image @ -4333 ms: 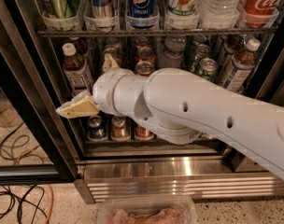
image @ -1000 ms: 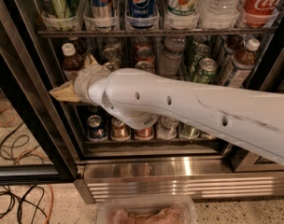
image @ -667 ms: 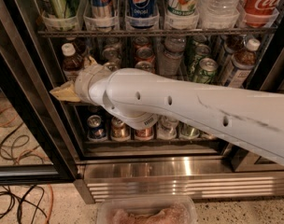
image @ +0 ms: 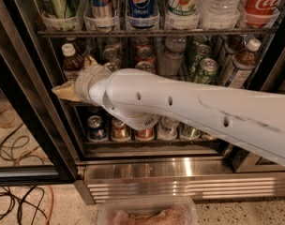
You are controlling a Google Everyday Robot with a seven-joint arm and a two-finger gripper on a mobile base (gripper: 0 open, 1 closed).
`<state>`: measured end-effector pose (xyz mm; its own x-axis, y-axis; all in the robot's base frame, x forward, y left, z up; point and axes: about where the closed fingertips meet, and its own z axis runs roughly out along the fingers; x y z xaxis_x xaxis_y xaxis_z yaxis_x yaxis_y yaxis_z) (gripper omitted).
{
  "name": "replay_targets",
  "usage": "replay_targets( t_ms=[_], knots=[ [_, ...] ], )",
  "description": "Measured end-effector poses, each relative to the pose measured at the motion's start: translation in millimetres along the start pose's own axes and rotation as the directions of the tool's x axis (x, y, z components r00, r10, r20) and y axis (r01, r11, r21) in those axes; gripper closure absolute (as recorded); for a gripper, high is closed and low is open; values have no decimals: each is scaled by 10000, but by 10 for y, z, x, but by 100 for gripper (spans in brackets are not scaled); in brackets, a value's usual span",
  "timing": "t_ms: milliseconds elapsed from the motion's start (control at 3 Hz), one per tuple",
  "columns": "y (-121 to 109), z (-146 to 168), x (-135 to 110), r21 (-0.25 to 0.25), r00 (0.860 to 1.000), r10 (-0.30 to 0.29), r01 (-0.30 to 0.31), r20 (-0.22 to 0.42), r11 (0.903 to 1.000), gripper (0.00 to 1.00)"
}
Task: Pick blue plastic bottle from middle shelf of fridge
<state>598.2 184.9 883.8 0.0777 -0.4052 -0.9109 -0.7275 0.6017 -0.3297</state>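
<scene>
The clear plastic bottle, with a white cap and dark drink, stands at the far left of the middle shelf in the fridge. My gripper, with tan pads, is right at the bottle's lower part and overlaps it. My white arm crosses the shelf from the right and hides most of the rack and the bottle's base. A similar bottle stands at the right end of the same shelf, among green cans.
The rack above holds upright cans and bottles in white trays. Cans line the bottom shelf. The black door frame is close on the left. Cables lie on the floor; a clear tray sits below.
Since 4.3 s ago the arm has moved up and left, bringing the gripper from below the bottle to its side. Over the last second the gripper has begun to close.
</scene>
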Motion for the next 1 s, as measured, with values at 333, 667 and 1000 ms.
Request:
replay_targets(
  t_ms=[333, 667, 1000],
  knots=[
    [0, 0, -1, 0, 10000, -1, 1, 1, 10000, 35],
    [0, 0, -1, 0, 10000, -1, 1, 1, 10000, 35],
    [-5, -18, -52, 103, 10000, -20, 19, 25, 9999, 53]
  ],
)
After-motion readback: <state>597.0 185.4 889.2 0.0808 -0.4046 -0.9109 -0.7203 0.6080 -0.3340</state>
